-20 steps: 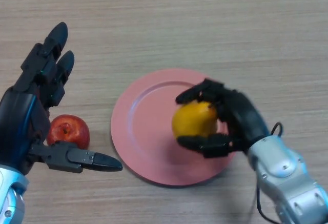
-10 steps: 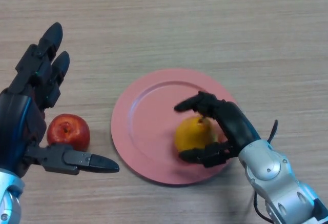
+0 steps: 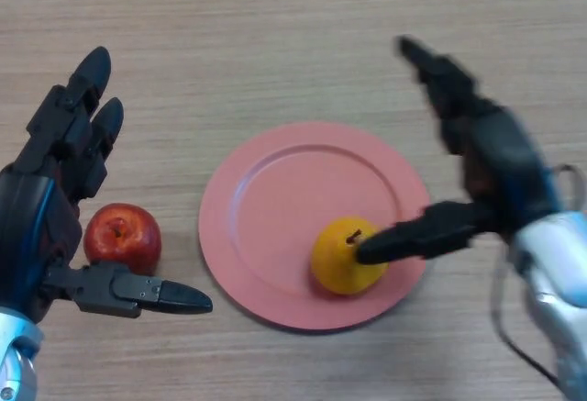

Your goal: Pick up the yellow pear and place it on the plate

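The yellow pear (image 3: 341,256) stands upright on the pink plate (image 3: 266,208), in its near right part, stem up. My right hand (image 3: 491,158) is open above the plate's right rim, fingers stretched away from me; its thumb reaches over the pear's right side, and contact cannot be judged. My left hand (image 3: 46,208) hovers open at the left edge of the view, thumb pointing right, holding nothing.
A red apple (image 3: 122,236) lies on the wooden table (image 3: 293,34) just left of the plate, under my left hand's thumb and fingers.
My right hand has let go of the pear, spread its fingers and lifted up and to the right. The pear now rests on the plate. The left hand stayed put.
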Robot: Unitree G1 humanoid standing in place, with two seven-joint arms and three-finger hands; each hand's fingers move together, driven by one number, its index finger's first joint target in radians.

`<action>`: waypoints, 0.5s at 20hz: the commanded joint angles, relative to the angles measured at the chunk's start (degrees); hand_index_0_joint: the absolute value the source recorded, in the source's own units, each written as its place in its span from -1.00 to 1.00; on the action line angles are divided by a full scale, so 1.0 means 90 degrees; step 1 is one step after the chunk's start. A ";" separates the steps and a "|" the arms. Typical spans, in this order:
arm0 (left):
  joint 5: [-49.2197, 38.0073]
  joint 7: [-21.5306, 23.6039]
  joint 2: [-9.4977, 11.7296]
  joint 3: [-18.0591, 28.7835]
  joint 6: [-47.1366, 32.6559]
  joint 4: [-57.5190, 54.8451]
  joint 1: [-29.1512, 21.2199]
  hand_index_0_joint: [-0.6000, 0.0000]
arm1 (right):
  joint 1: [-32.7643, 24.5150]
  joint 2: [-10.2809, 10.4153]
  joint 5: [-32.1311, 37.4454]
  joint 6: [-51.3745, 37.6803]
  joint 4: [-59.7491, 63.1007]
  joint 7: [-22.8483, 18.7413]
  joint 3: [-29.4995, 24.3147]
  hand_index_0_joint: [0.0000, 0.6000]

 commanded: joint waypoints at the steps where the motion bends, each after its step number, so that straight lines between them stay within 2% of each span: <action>1: -0.0146 0.0015 0.0122 0.0291 -0.0756 -0.0352 -0.0137 1.00 | 0.0181 -0.0155 0.0462 -0.0572 -0.0968 0.0060 -0.0480 -1.00; 5: -0.0165 0.0017 0.0189 0.0247 -0.0442 -0.0412 -0.0287 1.00 | 0.1149 -0.0246 0.0804 -0.0812 -0.1823 0.0074 -0.0803 -1.00; 10: -0.0268 -0.0048 0.0211 0.0312 -0.0498 -0.0400 -0.0342 1.00 | 0.1691 -0.0187 0.0747 -0.1051 -0.2267 0.0046 -0.0909 -1.00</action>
